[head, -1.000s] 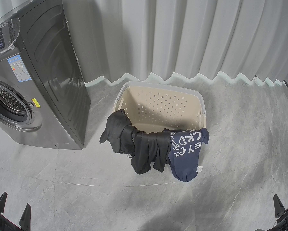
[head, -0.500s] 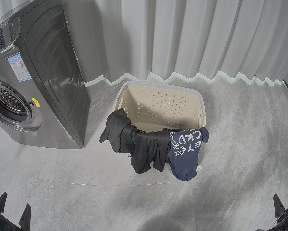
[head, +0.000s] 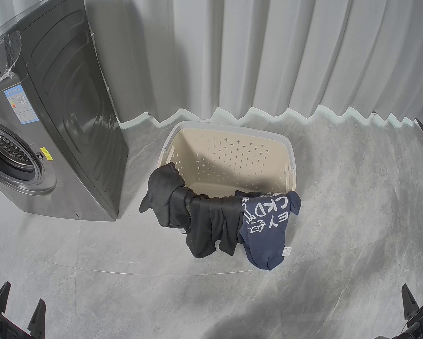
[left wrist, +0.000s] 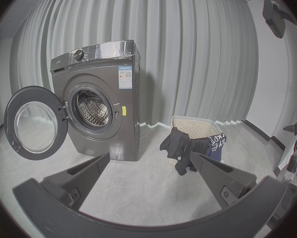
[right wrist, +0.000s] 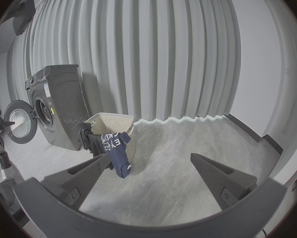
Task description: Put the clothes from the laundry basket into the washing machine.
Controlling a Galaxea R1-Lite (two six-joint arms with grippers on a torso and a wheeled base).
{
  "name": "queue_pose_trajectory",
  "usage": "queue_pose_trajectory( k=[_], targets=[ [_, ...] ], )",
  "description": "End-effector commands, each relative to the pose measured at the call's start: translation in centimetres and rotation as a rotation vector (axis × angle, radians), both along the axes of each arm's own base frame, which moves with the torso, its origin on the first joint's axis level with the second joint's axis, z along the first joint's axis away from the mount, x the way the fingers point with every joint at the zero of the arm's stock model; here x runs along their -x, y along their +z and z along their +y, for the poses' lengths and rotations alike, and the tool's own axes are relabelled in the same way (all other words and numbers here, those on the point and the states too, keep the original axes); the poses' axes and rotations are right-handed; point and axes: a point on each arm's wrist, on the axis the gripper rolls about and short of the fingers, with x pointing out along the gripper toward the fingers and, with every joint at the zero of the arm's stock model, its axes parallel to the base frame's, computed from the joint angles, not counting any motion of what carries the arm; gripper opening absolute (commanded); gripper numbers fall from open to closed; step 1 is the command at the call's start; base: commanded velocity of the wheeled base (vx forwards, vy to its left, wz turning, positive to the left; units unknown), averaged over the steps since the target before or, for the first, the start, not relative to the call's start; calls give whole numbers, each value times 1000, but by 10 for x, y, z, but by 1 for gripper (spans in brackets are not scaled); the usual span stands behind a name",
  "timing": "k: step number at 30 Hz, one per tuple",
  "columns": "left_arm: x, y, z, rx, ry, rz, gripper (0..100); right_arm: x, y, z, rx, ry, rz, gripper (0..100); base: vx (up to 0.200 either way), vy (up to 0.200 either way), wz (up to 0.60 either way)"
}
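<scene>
Head view: the laundry basket [head: 228,129] stands on the grey floor [head: 343,213], to the right of the washing machine [head: 65,118]. Black garments [head: 206,220] and a navy printed T-shirt [head: 265,234] drape over its near rim. The left gripper [head: 23,294] and right gripper [head: 417,281] sit at the near corners, well apart from the basket.

Left wrist view: the left gripper's fingers are spread wide and empty. The machine's round door [left wrist: 34,123] is swung out to the left.

Right wrist view: the right gripper's fingers are wide and hold nothing. The basket stands far off to the left.

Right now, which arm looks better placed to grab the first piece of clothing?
Probably the left. The left hand and right hand are both open and far from the laundry basket, but the black clothes drape over its left side, and the washing machine stands on the left too.
</scene>
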Motion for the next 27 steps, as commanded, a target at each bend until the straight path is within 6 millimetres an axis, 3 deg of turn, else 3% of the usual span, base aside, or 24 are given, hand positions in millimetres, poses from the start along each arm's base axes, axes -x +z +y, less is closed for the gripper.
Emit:
queue_pose_trajectory(
  k=[1, 5, 11, 12, 14, 16, 18, 22, 27],
  targets=[
    [-1, -5, 0, 0, 1, 9, 100, 0, -3, 0, 1, 0, -7, 100, 200, 0, 0],
    [-1, -4, 0, 0, 1, 8, 100, 0, -3, 0, -4, -2, -20, 100, 200, 0, 0],
    [-1, -5, 0, 0, 1, 9, 100, 0, -2, 0, -8, -8, -28, 100, 0, 0, 0],
    [-1, -5, 0, 0, 1, 9, 100, 7, 24, 0, -2, -8, -160, 100, 0, 0, 0],
    [-1, -5, 0, 0, 1, 9, 100, 13, 57, 0, -6, -14, -235, 100, 0, 0, 0],
    [-1, -4, 0, 0, 1, 8, 100, 9, 72, 0, -6, -11, -206, 100, 0, 0, 0],
    [-1, -4, 0, 0, 1, 8, 100, -7, 75, 0, -6, 12, -88, 100, 0, 0, 0],
    [-1, -4, 0, 0, 1, 8, 100, -41, 60, 2, -48, 91, 172, 100, 0, 0, 0],
    [-1, -4, 0, 0, 2, 8, 100, -76, 55, 7, -82, 132, 354, 100, 0, 0, 0]
  ],
)
